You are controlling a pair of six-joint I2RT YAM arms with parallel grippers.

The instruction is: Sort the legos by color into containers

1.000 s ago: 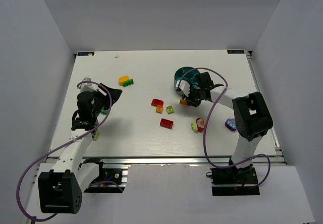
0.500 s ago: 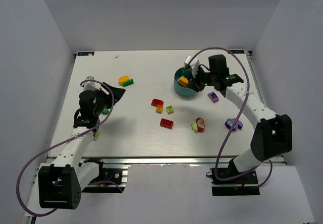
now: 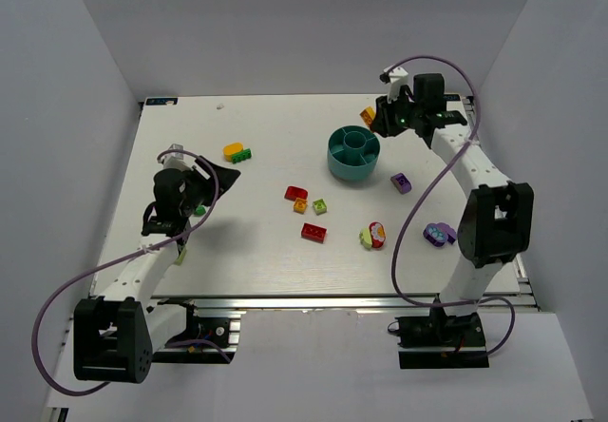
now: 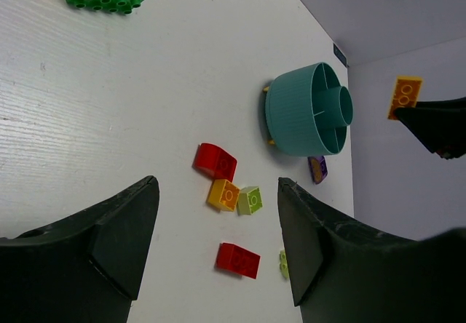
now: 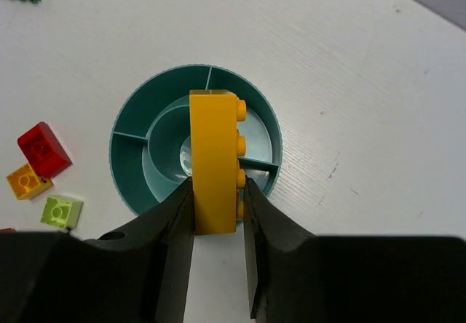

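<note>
Showing four studs in a row, a slim yellow-orange brick

The counter is white with a faint streaky grain. The bowl is teal, and its outer wall is finely ribbed in the left wrist view. The held brick is yellow-orange, set between the black jaws of the right gripper. The left gripper has black jaws too. At upper left of the top view a green brick touches a yellow-orange piece. Near the centre lie a red brick, an orange brick, a lime brick and a second red brick. At right are a purple brick, a purple piece and a lime-and-red cluster.
</note>
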